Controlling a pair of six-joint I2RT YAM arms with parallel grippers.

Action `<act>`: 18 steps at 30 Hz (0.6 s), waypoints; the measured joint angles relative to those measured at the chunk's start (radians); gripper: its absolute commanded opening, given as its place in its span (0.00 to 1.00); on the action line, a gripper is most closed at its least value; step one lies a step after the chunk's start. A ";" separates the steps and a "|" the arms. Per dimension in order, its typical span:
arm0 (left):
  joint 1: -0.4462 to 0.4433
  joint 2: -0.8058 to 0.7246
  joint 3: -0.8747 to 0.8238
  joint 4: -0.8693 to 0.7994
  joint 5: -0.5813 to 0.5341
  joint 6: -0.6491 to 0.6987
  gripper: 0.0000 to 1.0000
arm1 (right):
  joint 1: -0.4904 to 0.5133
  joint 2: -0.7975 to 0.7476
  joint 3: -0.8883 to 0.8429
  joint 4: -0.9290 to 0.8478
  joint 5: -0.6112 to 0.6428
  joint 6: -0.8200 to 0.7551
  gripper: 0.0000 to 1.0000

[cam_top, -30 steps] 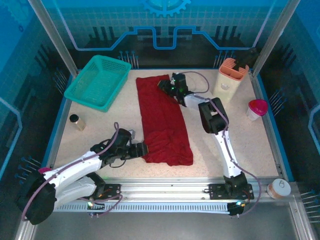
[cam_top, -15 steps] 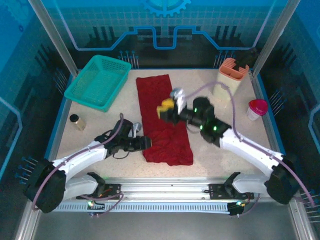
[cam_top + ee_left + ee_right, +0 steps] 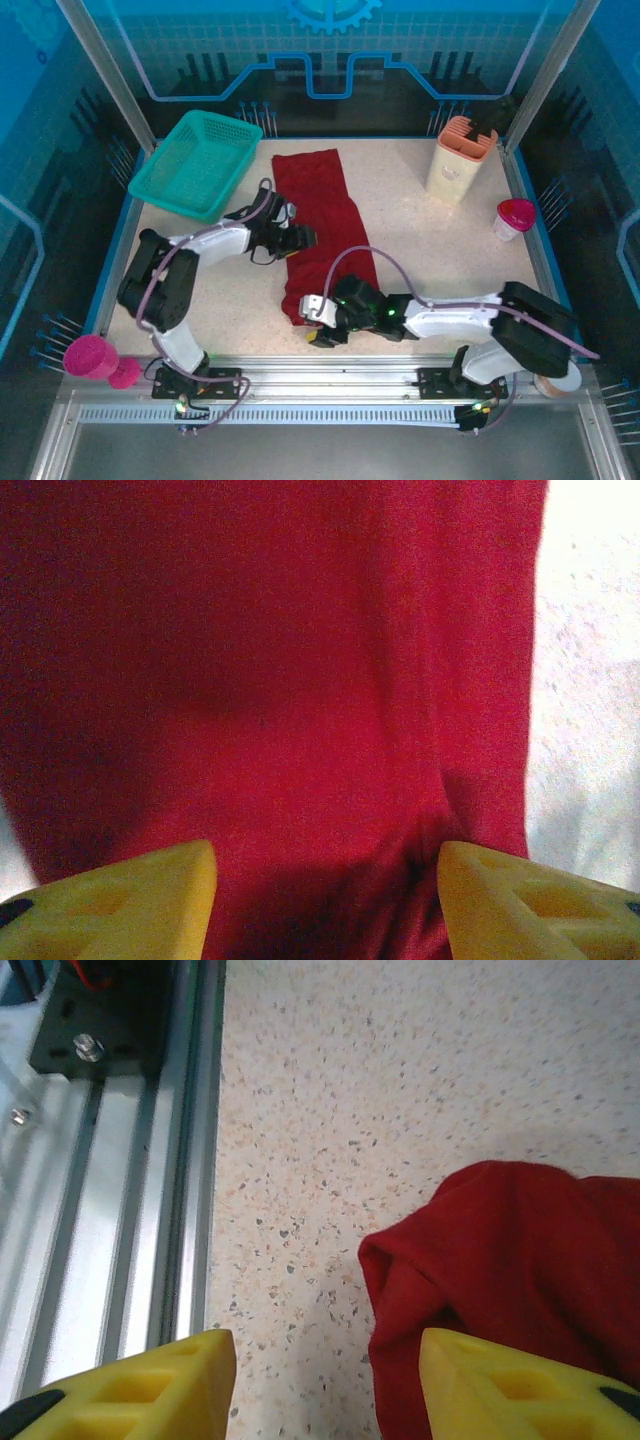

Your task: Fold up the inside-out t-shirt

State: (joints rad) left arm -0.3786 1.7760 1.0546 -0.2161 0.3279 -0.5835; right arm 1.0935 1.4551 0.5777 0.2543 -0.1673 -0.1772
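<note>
The inside-out t-shirt (image 3: 330, 225) is lying flat on the table (image 3: 440, 240) near its middle as a long narrow strip. Its long axis is running from 12 o'clock to 6 o'clock, with the near end leaning slightly toward 5 o'clock. The far end is showing a straight edge; the near end is bunching and rolling over at its 7 o'clock corner. Which end is the neck cannot be told. The teal basket (image 3: 195, 165) is sitting at the strip's 10 o'clock, apart from it.

The left gripper (image 3: 304, 238) is meeting the strip's 9 o'clock edge about halfway along. In the left wrist view its jaws are standing wide apart over red cloth, clamping nothing.

The right gripper (image 3: 320, 325) is hanging at the rolled 7 o'clock corner. In the right wrist view its jaws are standing apart over bare table, with the cloth just beside one finger (image 3: 520, 1385), gripping nothing.
</note>
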 measured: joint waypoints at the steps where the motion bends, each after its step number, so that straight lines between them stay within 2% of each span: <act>1: 0.000 0.039 0.027 0.000 -0.009 0.007 0.61 | 0.005 0.039 0.002 0.029 0.011 0.004 0.52; 3: 0.000 0.115 0.077 0.001 -0.031 0.011 0.61 | -0.002 0.130 0.002 0.095 0.020 0.008 0.48; 5: 0.003 0.164 0.124 -0.010 -0.040 0.010 0.61 | -0.056 0.203 0.012 0.113 -0.033 0.000 0.44; 7: 0.005 0.197 0.180 -0.010 -0.071 0.009 0.61 | -0.150 0.255 0.050 0.116 -0.108 -0.020 0.45; 11: 0.029 0.251 0.252 -0.007 -0.107 0.007 0.61 | -0.294 0.277 0.105 0.122 -0.126 -0.083 0.50; 18: 0.055 0.288 0.317 -0.038 -0.175 0.006 0.61 | -0.309 0.201 0.061 0.143 -0.047 -0.135 0.51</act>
State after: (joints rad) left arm -0.3237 2.0644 1.3720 -0.2539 0.1524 -0.5770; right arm 0.7845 1.6558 0.6384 0.3973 -0.2142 -0.3126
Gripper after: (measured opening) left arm 0.612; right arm 0.511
